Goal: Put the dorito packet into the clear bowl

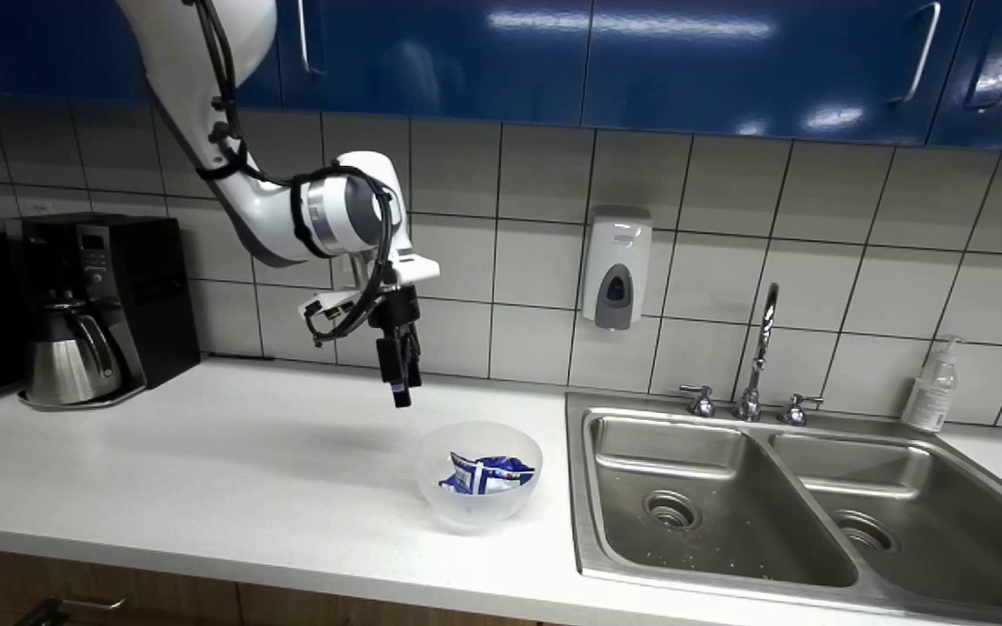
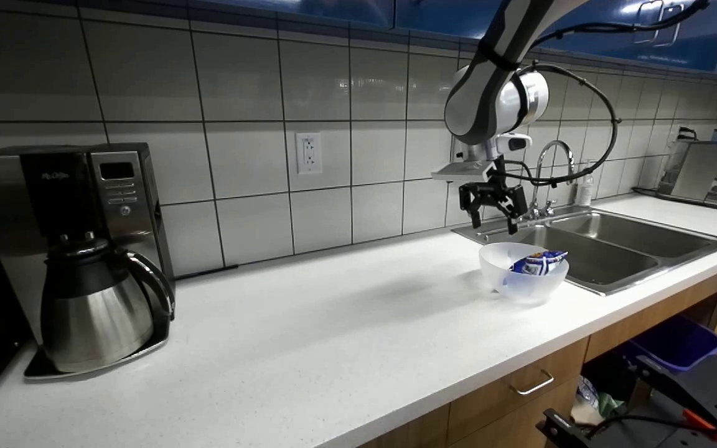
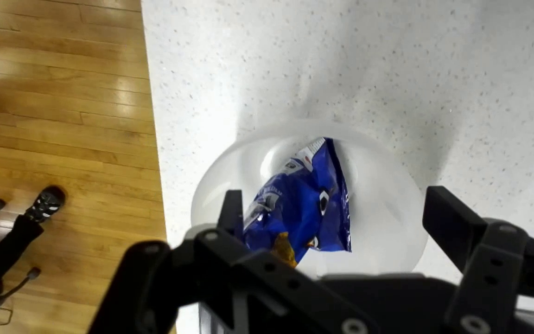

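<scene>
- Two blocky matte-black fingers (image 3: 454, 227) tip the jointed black tool (image 3: 336, 213); they stand wide apart and grip nothing, above and near a round, frosted clear bowl (image 3: 383, 208), touching neither it nor its contents.
- Release looks finished, so the step in hand is probably backing away. Done well: rise straight up first, fingers spread, then swing sideways; a low sideways sweep could brush the rim and shift so light-looking a bowl.
- Inside the bowl lies the glossy blue foil packet (image 3: 304, 199), presumably the dorito packet: crinkled, puffy, slanted, with a white printed panel, an orange patch and a flat pinched seam. One end hides behind a finger in the wrist view; whether a corner tops the rim, I cannot tell. Pressing it down seems needless.
- The bowl, plastic by its look, sits upright; its thin milky walls let blue show faintly through.
- Under it spreads the smooth white table (image 3: 295, 60), speckled grey.
- Just beside the bowl, not touching, is a stainless-steel double sink (image 1: 583, 487) with rounded basins.
- Well apart, a boxy silver-and-black coffee maker (image 2: 84, 193) holds a brushed-steel carafe (image 2: 97, 330).
- Behind these, pale tiles (image 1: 457, 252) with dark joints meet shiny blue cabinets (image 1: 431, 61).
</scene>
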{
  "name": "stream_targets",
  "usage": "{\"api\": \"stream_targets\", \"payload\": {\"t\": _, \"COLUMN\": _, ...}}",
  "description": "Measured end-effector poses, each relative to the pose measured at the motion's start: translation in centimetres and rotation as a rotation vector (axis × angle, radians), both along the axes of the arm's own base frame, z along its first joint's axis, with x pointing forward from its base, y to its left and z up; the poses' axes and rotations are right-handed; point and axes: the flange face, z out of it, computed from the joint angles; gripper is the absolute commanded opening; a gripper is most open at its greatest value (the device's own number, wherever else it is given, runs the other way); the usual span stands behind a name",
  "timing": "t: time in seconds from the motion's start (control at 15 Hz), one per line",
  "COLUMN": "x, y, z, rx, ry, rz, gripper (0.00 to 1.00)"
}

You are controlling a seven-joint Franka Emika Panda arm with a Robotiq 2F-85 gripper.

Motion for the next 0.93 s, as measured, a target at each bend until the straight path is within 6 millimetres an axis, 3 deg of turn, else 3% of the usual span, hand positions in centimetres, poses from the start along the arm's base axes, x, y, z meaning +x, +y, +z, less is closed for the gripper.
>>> {"api": "stream_targets", "payload": {"t": 0.73, "x": -10.5, "y": 9.9, "z": 2.4, "rx": 0.083, "ry": 0.058, "rz": 0.264, "gripper": 1.0}}
{"api": "stream_targets", "payload": {"t": 0.93, "x": -12.3, "y": 11.7, "z": 2.3, "rx": 0.085, "ry": 0.105, "rz": 0.297, "gripper": 1.0}}
